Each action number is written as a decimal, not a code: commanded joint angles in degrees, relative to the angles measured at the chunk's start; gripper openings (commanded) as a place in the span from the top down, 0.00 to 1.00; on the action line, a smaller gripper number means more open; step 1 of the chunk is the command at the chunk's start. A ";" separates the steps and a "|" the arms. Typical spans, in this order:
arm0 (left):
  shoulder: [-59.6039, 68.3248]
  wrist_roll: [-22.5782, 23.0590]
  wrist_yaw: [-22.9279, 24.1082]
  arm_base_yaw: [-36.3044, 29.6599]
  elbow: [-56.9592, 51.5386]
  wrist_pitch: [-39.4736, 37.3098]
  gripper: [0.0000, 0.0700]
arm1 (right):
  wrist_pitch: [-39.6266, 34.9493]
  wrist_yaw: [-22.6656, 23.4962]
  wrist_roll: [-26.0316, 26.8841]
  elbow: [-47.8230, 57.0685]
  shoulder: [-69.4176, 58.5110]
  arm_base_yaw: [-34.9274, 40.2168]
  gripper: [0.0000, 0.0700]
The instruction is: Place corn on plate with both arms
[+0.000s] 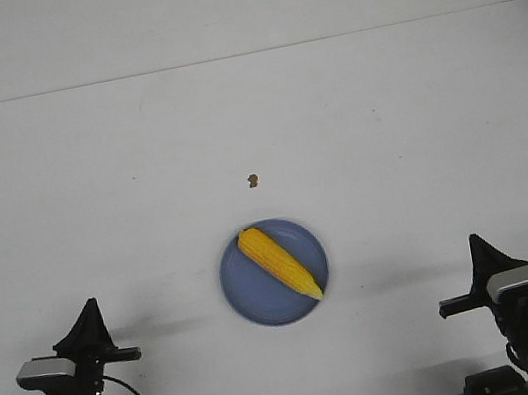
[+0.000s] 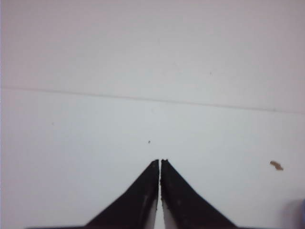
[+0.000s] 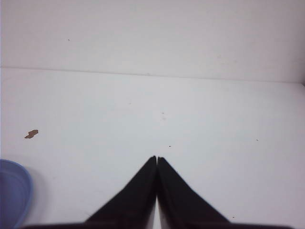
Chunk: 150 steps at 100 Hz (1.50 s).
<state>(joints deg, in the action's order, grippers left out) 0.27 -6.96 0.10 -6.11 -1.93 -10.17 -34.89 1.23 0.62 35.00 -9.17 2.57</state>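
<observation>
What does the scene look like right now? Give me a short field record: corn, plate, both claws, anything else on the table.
corn: corn lies diagonally on the plate, pointed tip toward the robot's right, reaching the rim
plate: plate sits on the table midway between the arms
left claw: left claw shut, holding nothing, off to the plate's left
right claw: right claw shut, holding nothing, off to the plate's right
other: small brown speck on the table beyond the plate
task state: corn appears placed
</observation>
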 commanded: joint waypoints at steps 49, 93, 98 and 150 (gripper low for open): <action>-0.09 0.00 0.02 0.13 1.14 -0.37 0.98 | 0.61 -0.20 0.42 0.55 -0.13 -0.02 1.00; -0.09 0.02 0.02 0.13 1.14 -0.37 0.98 | 0.61 -0.20 0.42 0.55 -0.13 -0.02 1.00; -0.09 0.02 0.02 0.13 1.14 -0.37 0.98 | 0.61 -0.20 0.42 0.55 -0.13 -0.02 1.00; -0.09 0.02 0.02 0.13 1.14 -0.37 0.98 | 9.68 -0.22 -1.66 -3.93 2.93 -0.02 1.00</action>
<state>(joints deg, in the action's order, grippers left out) 0.30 -6.96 0.08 -6.02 -1.93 -9.89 -27.38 1.23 0.01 32.62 -7.25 2.57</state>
